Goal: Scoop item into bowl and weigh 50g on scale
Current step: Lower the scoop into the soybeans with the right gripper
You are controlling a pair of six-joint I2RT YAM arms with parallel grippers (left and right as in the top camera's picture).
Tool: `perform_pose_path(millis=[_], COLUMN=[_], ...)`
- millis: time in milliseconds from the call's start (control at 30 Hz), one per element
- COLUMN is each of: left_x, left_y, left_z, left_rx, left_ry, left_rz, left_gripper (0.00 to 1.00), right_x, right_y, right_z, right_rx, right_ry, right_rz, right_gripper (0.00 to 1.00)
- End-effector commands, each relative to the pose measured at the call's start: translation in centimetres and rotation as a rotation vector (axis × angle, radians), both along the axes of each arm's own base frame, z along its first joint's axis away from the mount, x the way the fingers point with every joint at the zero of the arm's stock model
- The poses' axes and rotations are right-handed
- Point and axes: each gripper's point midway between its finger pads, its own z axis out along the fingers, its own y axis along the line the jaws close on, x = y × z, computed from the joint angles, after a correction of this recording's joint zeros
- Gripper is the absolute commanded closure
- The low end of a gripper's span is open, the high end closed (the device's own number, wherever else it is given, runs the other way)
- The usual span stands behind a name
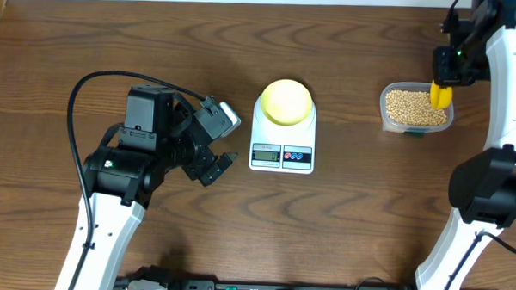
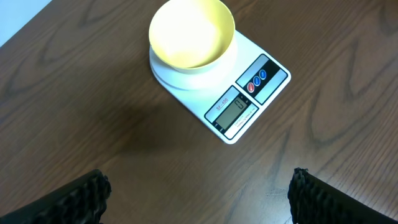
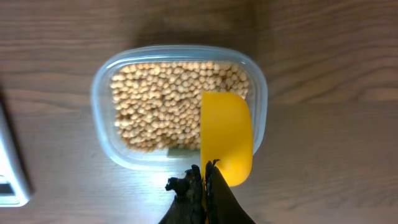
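Observation:
The pale yellow bowl sits empty on the white scale; both also show in the left wrist view, the bowl on the scale. The beige beans fill a clear plastic tub at the right; the right wrist view shows the beans in the tub. My right gripper is shut on the handle of a bright yellow scoop, whose bowl hangs over the tub's right part. My left gripper is open and empty, left of the scale.
The brown wooden table runs to a pale edge at the back. A black cable loops beside the left arm. The right arm's base stands at the front edge, toward the right.

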Motion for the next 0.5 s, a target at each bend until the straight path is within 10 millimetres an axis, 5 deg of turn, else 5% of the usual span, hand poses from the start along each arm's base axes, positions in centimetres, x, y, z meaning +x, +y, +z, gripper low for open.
perform_pose_path(millis=[0,467], left_x=[-0.2,-0.2], left_y=[0.1,0.1], left_z=[0.0,0.0], left_rx=[-0.005,-0.005], left_ry=[-0.003,-0.003], left_rz=[-0.005,-0.005], left_gripper=[0.06,0.06], right_x=[0.0,-0.1], right_y=[-0.7,-0.2], right_z=[-1.9,-6.4], right_rx=[-0.057,-0.015], right_ry=[0.032,0.063], right_rz=[0.038,0.031], right_gripper=[0.99,0.99])
